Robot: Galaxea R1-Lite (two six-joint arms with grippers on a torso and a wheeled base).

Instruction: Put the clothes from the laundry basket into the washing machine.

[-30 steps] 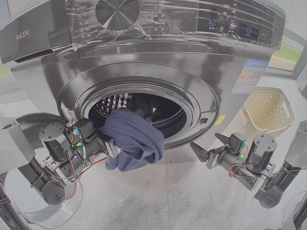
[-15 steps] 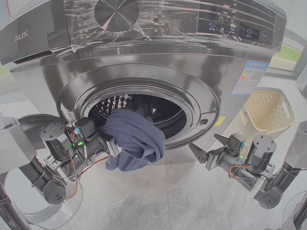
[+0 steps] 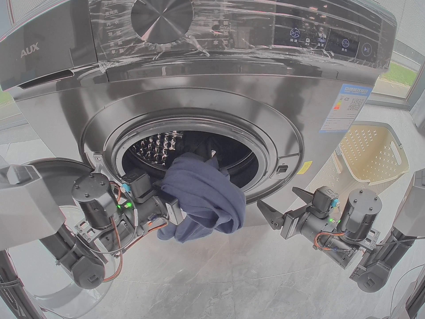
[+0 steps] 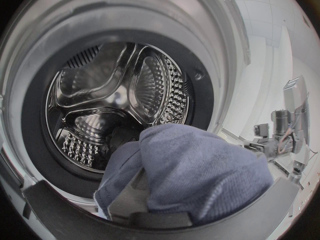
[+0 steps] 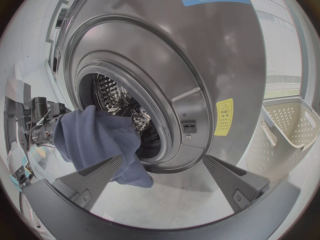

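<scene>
**A:** So where's the garment [image 3: 206, 191] at?

**B:** It's bunched in the left tool [image 3: 173, 208], which is clamped on a fold of it right at the lower lip of the washer's [image 3: 265, 107] opening. The top of the bundle pokes toward the drum [image 4: 110, 94], and the rest droops outside above the floor.

**A:** And the right tool [image 3: 285, 202]?

**B:** Jaws spread wide, nothing in them, sitting off the lower right edge of the opening. The basket [image 3: 376, 151] is beyond it, by the washer's right side.

**A:** How's that thing gonna handle?

**B:** Looks like a soft knit, light and totally floppy. It has no stiffness, so it'll sag wherever gravity wants. It's not fragile or slippery, so fabric like that should grip fine. The catch is that the loose tail could probably snag on the lip or slide back out.

**A:** Best spot to grab?

**B:** A thick bunched fold near the middle, like the robot has it, so less dangles. If the tail hangs out, the right tool could pinch the lowest fold and tuck it in.
</scene>
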